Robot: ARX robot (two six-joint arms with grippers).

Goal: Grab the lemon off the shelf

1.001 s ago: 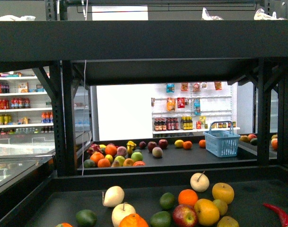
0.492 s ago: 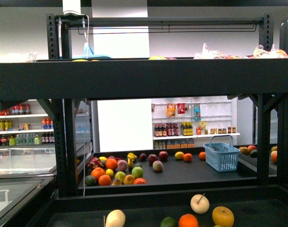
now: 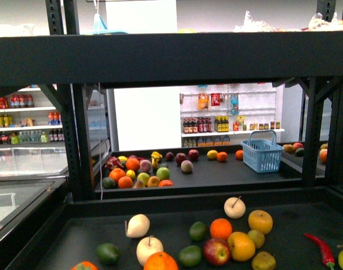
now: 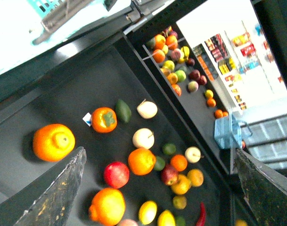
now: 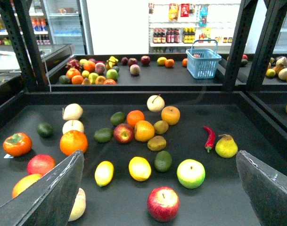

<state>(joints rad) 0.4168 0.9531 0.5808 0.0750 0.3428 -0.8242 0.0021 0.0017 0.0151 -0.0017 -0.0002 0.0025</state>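
The left gripper (image 4: 158, 151) and right gripper (image 5: 158, 153) gape wide, empty. The lemon (image 5: 104, 173) lies toward the front edge of the shelf (image 5: 190, 136), just beside a rounder yellow fruit (image 5: 140, 168). Loose aim could grab that fruit, or nudge the lemon rolling.

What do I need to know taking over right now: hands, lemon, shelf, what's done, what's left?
Left hand: open, empty, above the fruit deck.
Right hand: open, empty, also above the deck.
Lemon: lying on the shelf deck, on its near side. It sits beside a rounder yellow fruit and does not touch it. It does not show in the front view.
Done: nothing grasped yet.
Left: lower a hand onto the lemon, close, and lift it off the shelf. The right hand looks better lined up.
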